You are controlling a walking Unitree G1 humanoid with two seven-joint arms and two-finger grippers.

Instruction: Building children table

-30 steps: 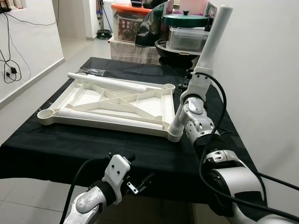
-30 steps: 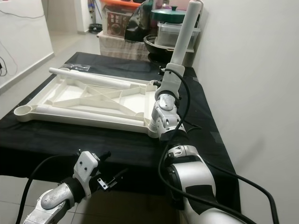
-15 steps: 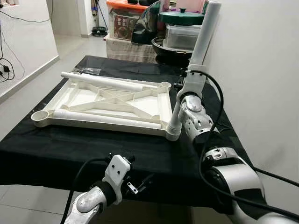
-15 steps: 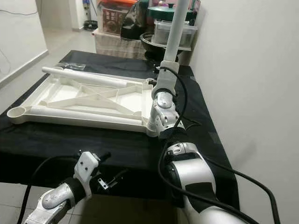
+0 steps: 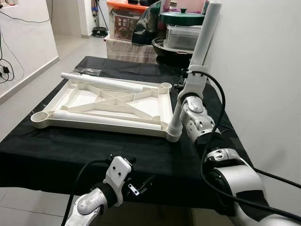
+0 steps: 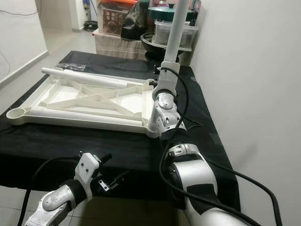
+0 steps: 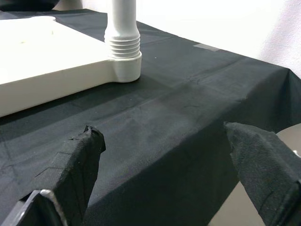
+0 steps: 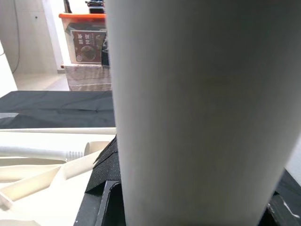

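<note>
Right tool (image 5: 188, 77) clamped on upright leg (image 5: 206, 35) in near-right corner socket of upside-down table top (image 5: 108, 101) on tabletop (image 5: 56, 150), two legs lie loose, left tool (image 7: 160, 155) apart, idle.

A thick white leg (image 8: 202, 113) stands close between black fingers (image 8: 106, 165); behind lie white table parts (image 8: 42, 162) on black cloth (image 8: 51, 108).
</note>
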